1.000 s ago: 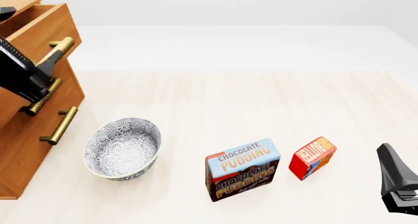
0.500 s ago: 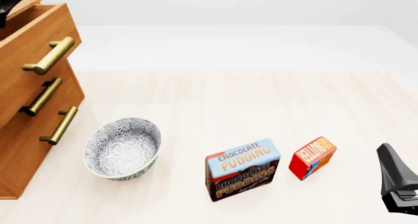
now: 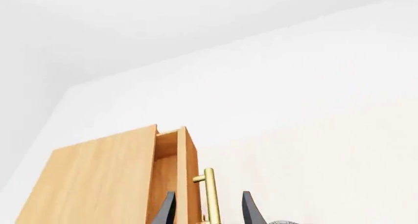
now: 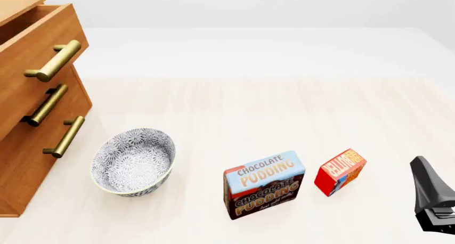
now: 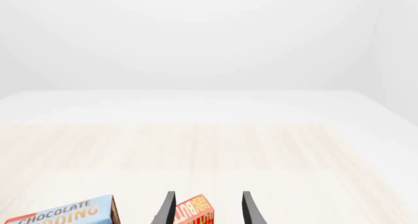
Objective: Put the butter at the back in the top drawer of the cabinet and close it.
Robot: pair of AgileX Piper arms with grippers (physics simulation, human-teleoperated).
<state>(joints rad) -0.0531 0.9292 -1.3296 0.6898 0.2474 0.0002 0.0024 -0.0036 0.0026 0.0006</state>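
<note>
Your left gripper [image 3: 205, 212] has let go of the top drawer [image 4: 39, 39] and lifted off, jaws spread; it stands open. Butter [image 4: 340, 171] waits on the table beside your spread right gripper [image 5: 205, 212]

- "CHOCOLATE PUDDING" is printed twice on the pudding box [image 4: 263, 184], on its light blue top face and again on its brown front face.
- Yellow lettering is carried on the butter [image 4: 340, 171], but cannot be read reliably.
</note>
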